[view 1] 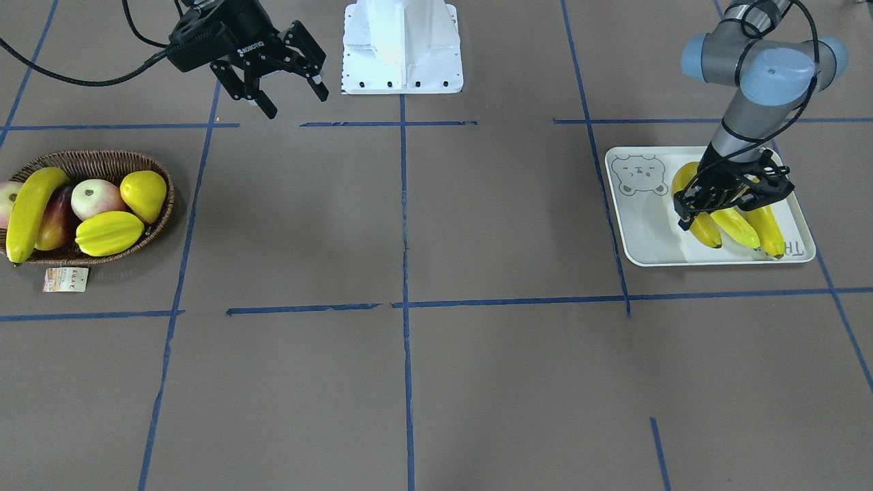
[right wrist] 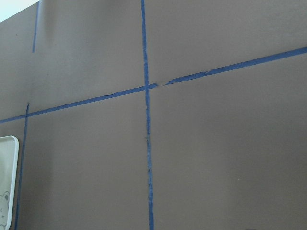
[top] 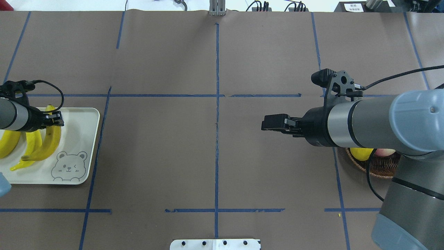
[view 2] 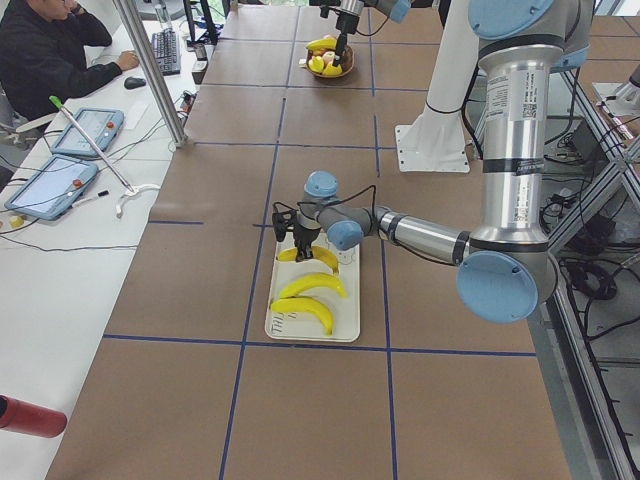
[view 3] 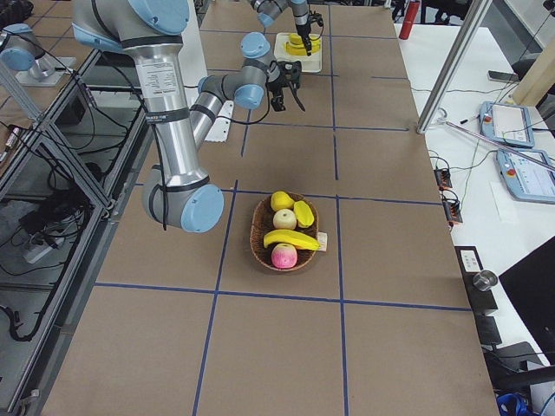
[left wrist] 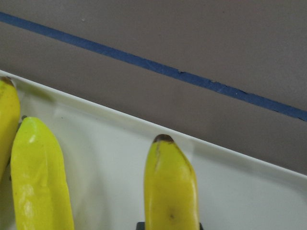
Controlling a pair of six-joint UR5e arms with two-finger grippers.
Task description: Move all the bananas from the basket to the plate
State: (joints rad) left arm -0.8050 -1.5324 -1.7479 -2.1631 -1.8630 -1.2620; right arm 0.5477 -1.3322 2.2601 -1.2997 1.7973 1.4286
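Bananas (view 1: 740,228): 3 on plate (view 1: 641,225) under left fingers (view 1: 685,217), grip unclear; 4th banana (view 1: 31,211) beside starfruit (view 1: 109,232); right fingers (view 1: 262,102) wide.

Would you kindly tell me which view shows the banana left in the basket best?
The exterior front-facing view: the banana lies whole and unobstructed in the basket. Exterior right shows it smaller, exterior left tiny; overhead, the right arm covers it.

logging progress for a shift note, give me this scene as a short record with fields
plate: holds three bananas, side by side
basket: holds one banana among other fruit
left gripper: starting to open around a banana, low over the plate
right gripper: open, empty, raised, apart from the basket
task status: three of four bananas on the plate, one not yet moved
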